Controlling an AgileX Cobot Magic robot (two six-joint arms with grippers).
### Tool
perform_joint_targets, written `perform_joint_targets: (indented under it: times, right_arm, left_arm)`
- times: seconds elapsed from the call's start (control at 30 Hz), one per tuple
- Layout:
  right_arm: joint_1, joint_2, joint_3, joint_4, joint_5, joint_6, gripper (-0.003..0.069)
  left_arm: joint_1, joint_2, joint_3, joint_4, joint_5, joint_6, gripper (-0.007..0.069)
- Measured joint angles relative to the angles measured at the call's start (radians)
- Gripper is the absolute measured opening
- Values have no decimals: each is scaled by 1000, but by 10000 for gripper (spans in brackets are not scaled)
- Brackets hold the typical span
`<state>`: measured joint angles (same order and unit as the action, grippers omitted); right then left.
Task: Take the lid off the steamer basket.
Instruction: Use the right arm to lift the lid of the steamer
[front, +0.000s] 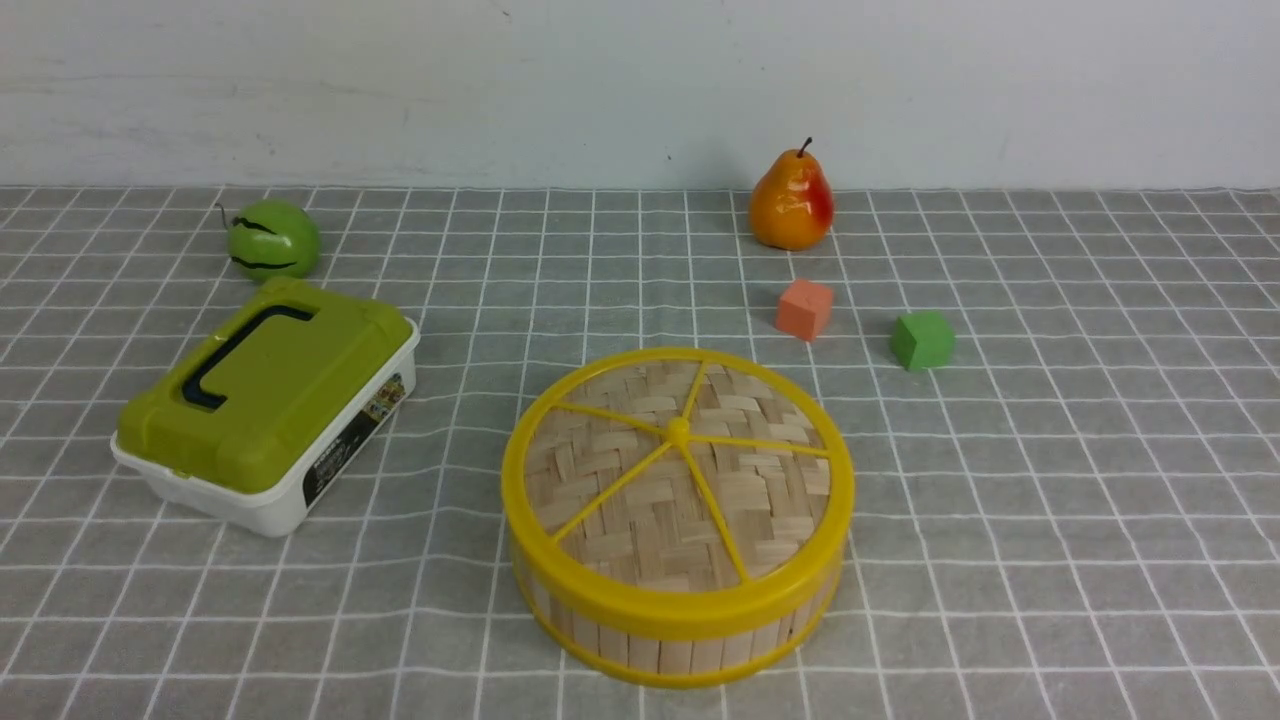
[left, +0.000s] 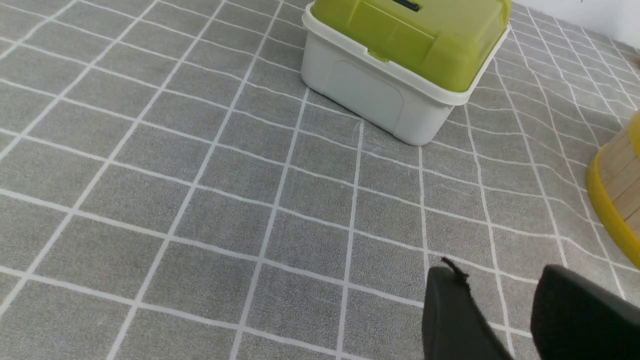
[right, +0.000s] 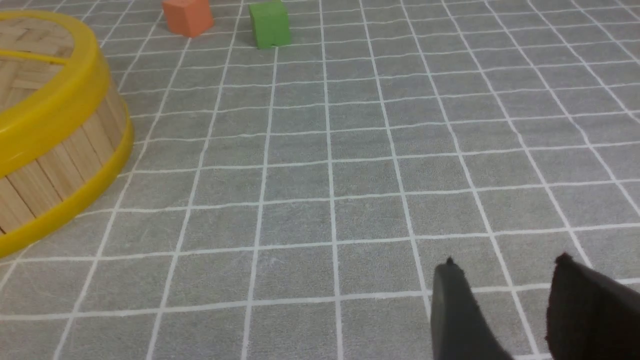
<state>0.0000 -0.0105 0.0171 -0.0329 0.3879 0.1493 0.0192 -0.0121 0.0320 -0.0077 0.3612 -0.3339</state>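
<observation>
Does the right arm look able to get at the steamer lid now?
Probably yes: the right gripper is open and empty, only bare cloth lies between it and the steamer basket, and nothing covers the lid.

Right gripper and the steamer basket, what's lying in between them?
Nothing: in the right wrist view, only bare grey checked tablecloth lies between the right gripper and the steamer basket.

Lid (front: 678, 470) woven tan, yellow rim; cloth (front: 1050, 480) grey, white grid
</observation>
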Motion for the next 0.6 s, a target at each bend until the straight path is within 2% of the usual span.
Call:
perform_joint_targets:
  times: [0.6]
  right_arm:
    - [0, 0, 0, -31, -1, 0, 241]
  left_arm:
    - [0, 0, 0, 0, 0, 0, 239]
